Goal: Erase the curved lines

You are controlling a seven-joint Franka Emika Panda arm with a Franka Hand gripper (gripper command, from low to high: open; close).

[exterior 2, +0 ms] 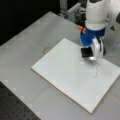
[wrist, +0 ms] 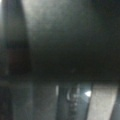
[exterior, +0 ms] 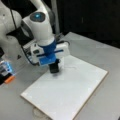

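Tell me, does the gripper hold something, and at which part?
The gripper carries a dark block at its tip, just above the white board, near the curve lines. The exact place of the hold cannot be told.

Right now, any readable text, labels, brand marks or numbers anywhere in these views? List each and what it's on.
None readable in any view.
White board: no print, only a thin wavy pen line.
Arm: a glowing blue spot, no lettering that can be made out.
Gripper: holds a black block at the board, no label visible.
Wrist view: dark, nothing legible.
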